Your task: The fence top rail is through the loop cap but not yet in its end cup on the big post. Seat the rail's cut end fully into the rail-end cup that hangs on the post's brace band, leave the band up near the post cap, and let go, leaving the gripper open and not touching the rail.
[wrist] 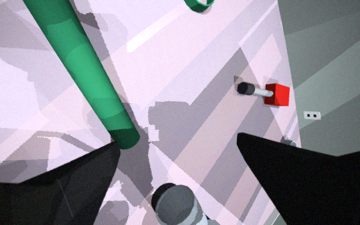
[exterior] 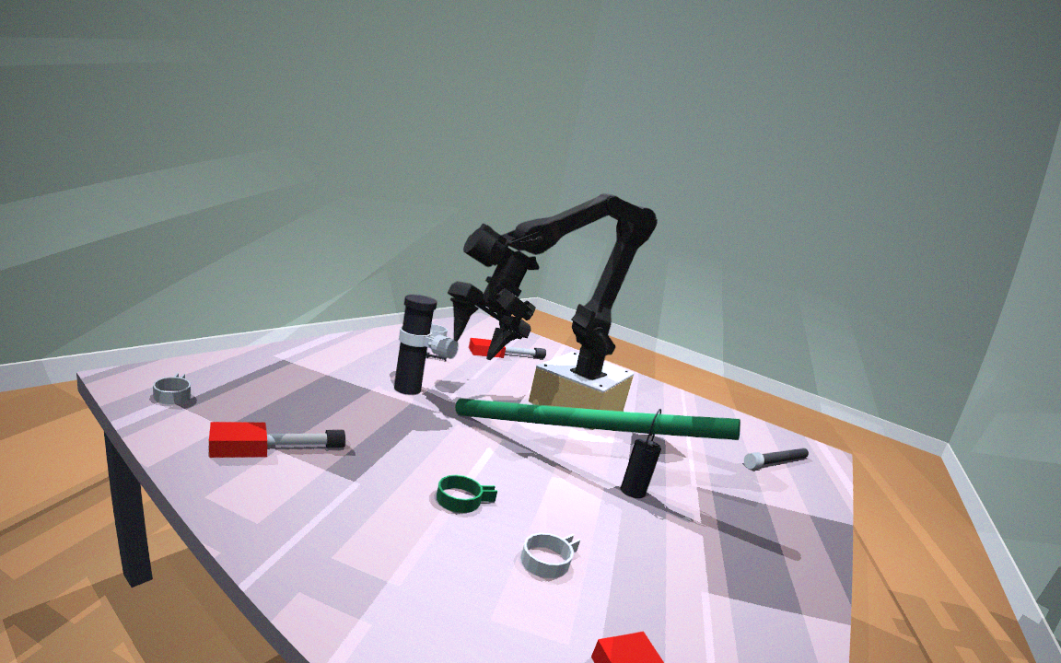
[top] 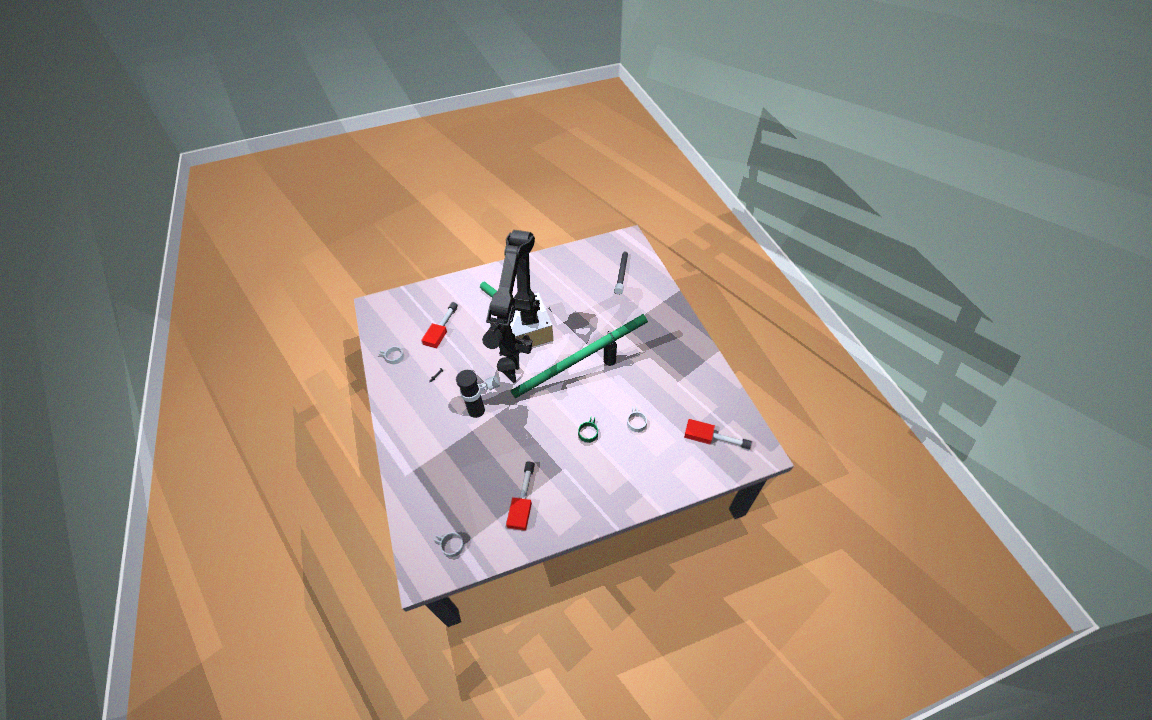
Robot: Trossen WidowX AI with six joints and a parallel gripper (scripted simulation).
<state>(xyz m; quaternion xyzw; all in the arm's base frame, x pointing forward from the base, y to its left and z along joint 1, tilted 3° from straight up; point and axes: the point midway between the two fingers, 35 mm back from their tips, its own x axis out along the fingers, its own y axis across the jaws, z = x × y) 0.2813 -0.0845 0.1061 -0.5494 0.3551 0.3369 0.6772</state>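
Leftmost, toward the table's far-left side in the exterior view, the post [exterior: 413,343] stood with its band [exterior: 413,337] high and the cup [exterior: 441,341] facing the rail [exterior: 596,418]. Above the cup the gripper [exterior: 482,325] hung spread wide, pinching nothing. Rightward, the rail's cut end [wrist: 124,138] sat apart from the cup, unseated. Likely hazards: a low grab could knock the cup or drag the band down; a skewed push could jam the rail against the cup's rim.

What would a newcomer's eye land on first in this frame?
Probably the long green rail, slanting across the middle of the table through the loop cap on a short dark post. Next, the black arm's hand, open and holding nothing, beside the big post; the rail's cut end lies short of the grey rail-end cup.
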